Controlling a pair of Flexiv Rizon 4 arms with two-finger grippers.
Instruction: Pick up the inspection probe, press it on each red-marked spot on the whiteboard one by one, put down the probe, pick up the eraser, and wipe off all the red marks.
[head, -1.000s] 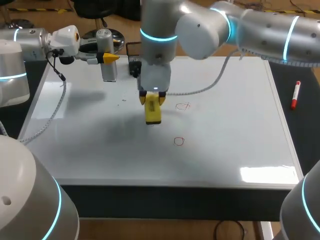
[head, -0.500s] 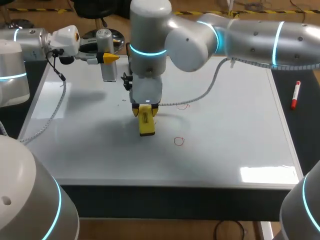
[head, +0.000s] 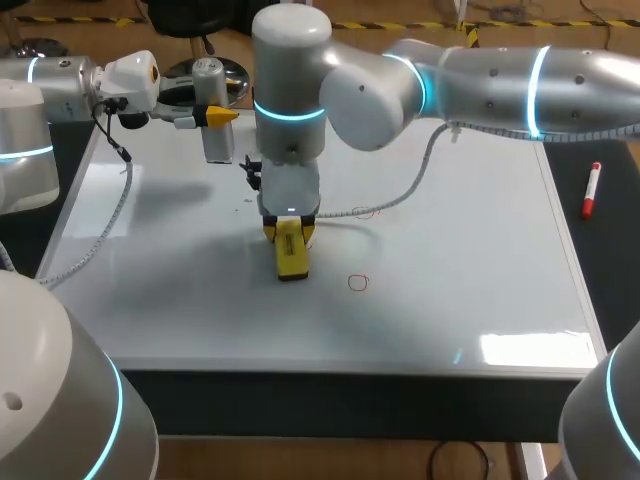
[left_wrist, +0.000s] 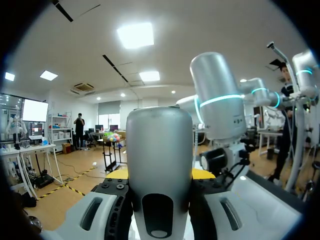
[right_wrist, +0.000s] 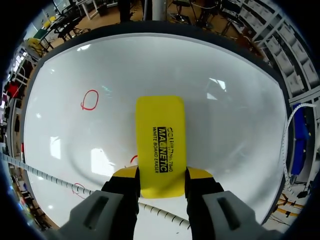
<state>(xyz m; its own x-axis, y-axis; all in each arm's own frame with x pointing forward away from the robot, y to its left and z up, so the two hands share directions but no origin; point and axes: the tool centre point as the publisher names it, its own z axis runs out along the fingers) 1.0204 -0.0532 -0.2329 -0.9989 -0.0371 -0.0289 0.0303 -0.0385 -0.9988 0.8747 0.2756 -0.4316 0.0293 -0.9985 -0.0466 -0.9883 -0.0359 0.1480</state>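
The whiteboard (head: 460, 240) covers the table. My right gripper (head: 289, 232) points down at its middle left and is shut on the yellow eraser (head: 291, 256), which lies flat on the board. In the right wrist view the eraser (right_wrist: 160, 134) sticks out ahead of the gripper (right_wrist: 162, 175). One red circle (head: 358, 283) lies just right of the eraser, a fainter red mark (head: 366, 211) farther back. My left gripper (head: 221, 116) hovers over the board's far left corner, shut on the silver probe (head: 212, 110). The probe (left_wrist: 159, 150) fills the left wrist view.
A red marker pen (head: 591, 190) lies on the dark surface right of the board. The right arm's white cable (head: 405, 185) hangs across the board behind the eraser. In the right wrist view a red circle (right_wrist: 90, 99) lies beside the eraser and a red trace (right_wrist: 77, 189) near the cable.
My right arm has lowered the eraser onto the board and a little to the left. The far red mark looks fainter. The left arm and probe have stayed put.
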